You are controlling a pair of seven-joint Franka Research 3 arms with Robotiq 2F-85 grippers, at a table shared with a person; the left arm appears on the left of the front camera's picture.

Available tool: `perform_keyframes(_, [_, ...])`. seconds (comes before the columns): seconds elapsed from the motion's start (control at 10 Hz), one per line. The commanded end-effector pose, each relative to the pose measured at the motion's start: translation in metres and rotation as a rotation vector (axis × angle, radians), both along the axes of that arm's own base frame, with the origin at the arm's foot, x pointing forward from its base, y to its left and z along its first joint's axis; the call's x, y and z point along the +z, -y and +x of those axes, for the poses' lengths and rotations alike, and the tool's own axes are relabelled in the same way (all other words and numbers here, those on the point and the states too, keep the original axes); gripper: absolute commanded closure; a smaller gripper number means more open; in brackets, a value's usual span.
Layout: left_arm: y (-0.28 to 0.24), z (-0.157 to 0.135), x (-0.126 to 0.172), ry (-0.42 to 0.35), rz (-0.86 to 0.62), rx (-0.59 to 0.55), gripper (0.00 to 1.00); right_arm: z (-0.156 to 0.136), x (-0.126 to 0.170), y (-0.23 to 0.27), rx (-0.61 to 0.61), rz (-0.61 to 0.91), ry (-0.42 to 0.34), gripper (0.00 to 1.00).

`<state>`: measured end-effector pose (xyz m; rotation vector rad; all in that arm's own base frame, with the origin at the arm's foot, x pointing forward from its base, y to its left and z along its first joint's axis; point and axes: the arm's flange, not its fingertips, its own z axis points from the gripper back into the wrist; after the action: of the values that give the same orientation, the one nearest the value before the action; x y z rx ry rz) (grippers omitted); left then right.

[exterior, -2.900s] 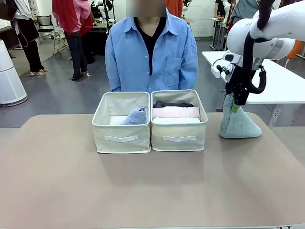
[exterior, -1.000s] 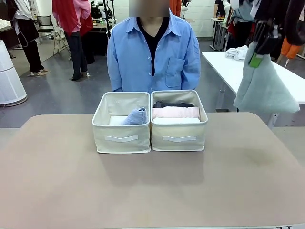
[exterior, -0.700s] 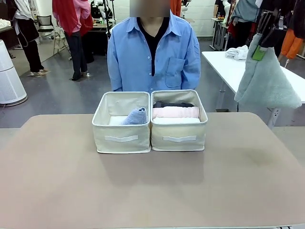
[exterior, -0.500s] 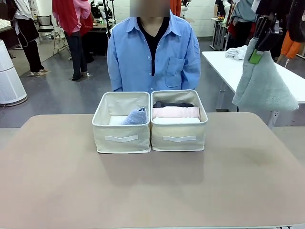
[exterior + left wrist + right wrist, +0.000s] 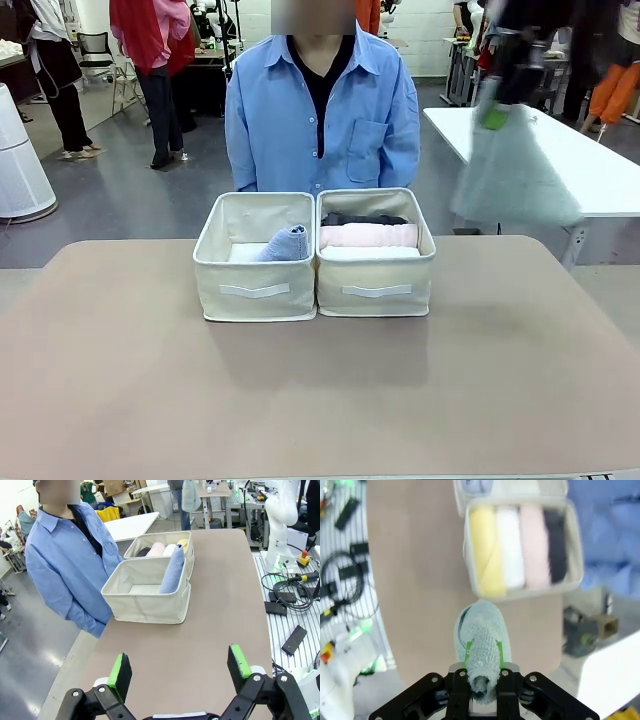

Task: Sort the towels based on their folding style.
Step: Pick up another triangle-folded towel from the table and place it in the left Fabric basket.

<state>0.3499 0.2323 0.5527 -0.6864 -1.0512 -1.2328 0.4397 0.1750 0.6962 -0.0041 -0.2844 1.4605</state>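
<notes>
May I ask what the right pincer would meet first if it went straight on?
Likely the bare table, its held teal-green towel touching first, just short of the box of rolls; depth is unclear.

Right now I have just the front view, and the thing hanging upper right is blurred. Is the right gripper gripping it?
Observer: Yes, the right gripper is shut on the narrow end of the pale teal towel.
Operator: How many rolls are sorted?
Observer: Four in the right-hand box: yellow roll, white roll, pink roll, dark grey roll.
Operator: And the other arm?
Observer: The left gripper is open above the table, holding nothing.
</notes>
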Motion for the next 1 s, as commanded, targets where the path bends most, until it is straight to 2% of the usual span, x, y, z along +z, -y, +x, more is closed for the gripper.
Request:
perform_keyframes(0.0, [0.001, -0.002, 0.000, 0.025, -0.016, 0.000, 0.00, 0.032, 0.016, -0.072, 0.035, 0.098, 0.043, 0.83])
perform_keyframes(0.2, [0.001, -0.002, 0.000, 0.025, -0.016, 0.000, 0.00, 0.052, 0.007, -0.141, 0.074, 0.102, 0.026, 0.83])
perform_keyframes(0.3, [0.001, -0.002, 0.000, 0.025, -0.016, 0.000, 0.00, 0.062, 0.001, -0.166, 0.094, 0.106, -0.014, 0.83])
perform_keyframes(0.5, [0.001, -0.002, 0.000, 0.025, -0.016, 0.000, 0.00, 0.081, -0.003, -0.204, 0.072, 0.155, 0.020, 0.83])
perform_keyframes(0.8, [0.001, -0.002, 0.000, 0.025, -0.016, 0.000, 0.00, 0.088, -0.010, -0.219, 0.052, 0.179, 0.064, 0.83])
perform_keyframes(0.9, [0.001, -0.002, 0.000, 0.025, -0.016, 0.000, 0.00, 0.081, -0.023, -0.205, 0.091, 0.178, 0.016, 0.83])
